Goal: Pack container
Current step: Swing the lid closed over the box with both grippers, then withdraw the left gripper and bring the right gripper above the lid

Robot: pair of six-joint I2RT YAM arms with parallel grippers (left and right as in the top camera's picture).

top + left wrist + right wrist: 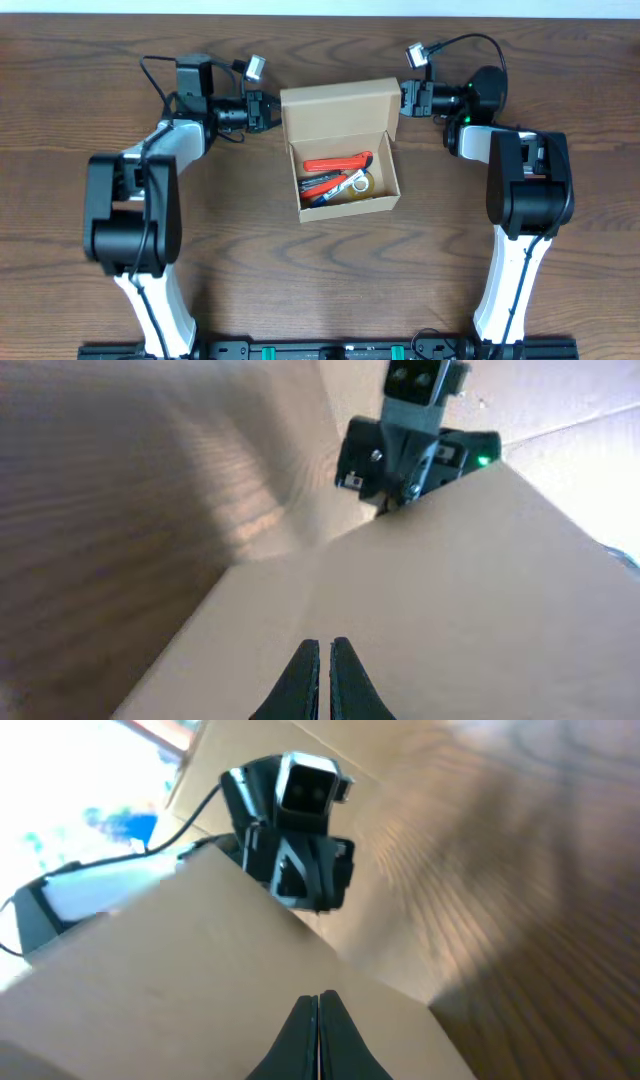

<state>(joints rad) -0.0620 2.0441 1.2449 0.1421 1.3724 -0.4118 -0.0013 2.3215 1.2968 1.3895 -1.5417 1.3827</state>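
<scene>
Two arms stand on the wooden bench (320, 290), one at each side of the box (352, 207), and both reach in toward its raised lid (338, 108). The box is tan cardboard and sits in the middle between the arms, open, with the lid standing up at the far side of it. Inside the box there are some small things: a red one (338, 162) lies across the upper part, some pens (322, 190) with blue and white lie nearer the front wall, and a yellowish round thing (362, 184) sits toward the right wall; what this last one is I cannot tell. The left arm (150, 170) has its jaws at the left edge of the lid, and they seem to touch it. In the left wrist view these jaws are pressed almost together, with only a thin slit and nothing seen between them, and the plain cardboard fills the space in front. The right arm (525, 185) has its jaws at the right edge of the lid, just behind it. In the right wrist view they are clenched tight, also with nothing between them, and the cardboard lies directly ahead.
</scene>
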